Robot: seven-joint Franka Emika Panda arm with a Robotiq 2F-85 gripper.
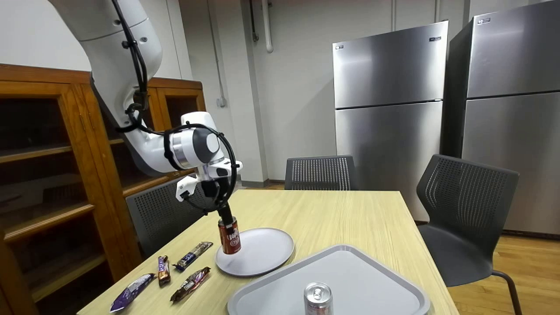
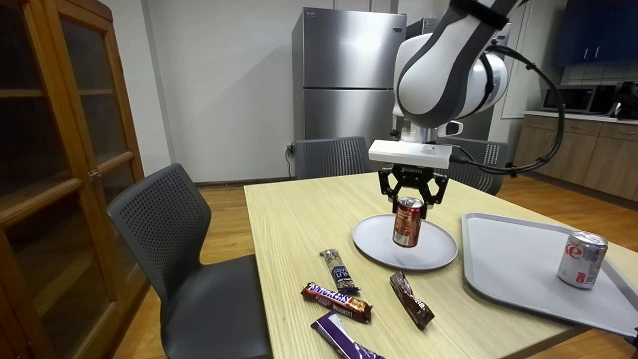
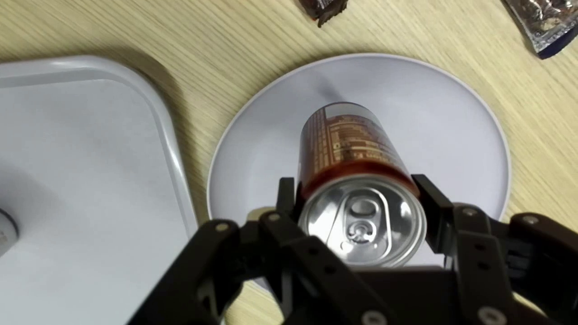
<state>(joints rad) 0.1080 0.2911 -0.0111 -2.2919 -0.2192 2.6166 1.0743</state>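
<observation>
A red soda can (image 2: 406, 227) with a silver top is gripped by my gripper (image 2: 409, 209), above the round pale plate (image 2: 370, 242). In the wrist view the black fingers (image 3: 286, 194) press on both sides of the can (image 3: 354, 142) near its lid. In both exterior views the can leans slightly. Its base lies over the plate, but I cannot tell whether it touches. Beside the plate is a grey tray (image 2: 508, 259) with a silver can (image 2: 583, 262) standing on it.
Several wrapped bars lie by the plate: a Snickers (image 2: 336, 301), a blue-and-clear nut bar (image 2: 341, 274), a purple one (image 2: 341, 336) and a dark brown one (image 2: 411, 301). Dark chairs (image 2: 159, 214) surround the wooden table (image 1: 345, 218). A wooden cabinet (image 1: 83, 144) stands behind the arm.
</observation>
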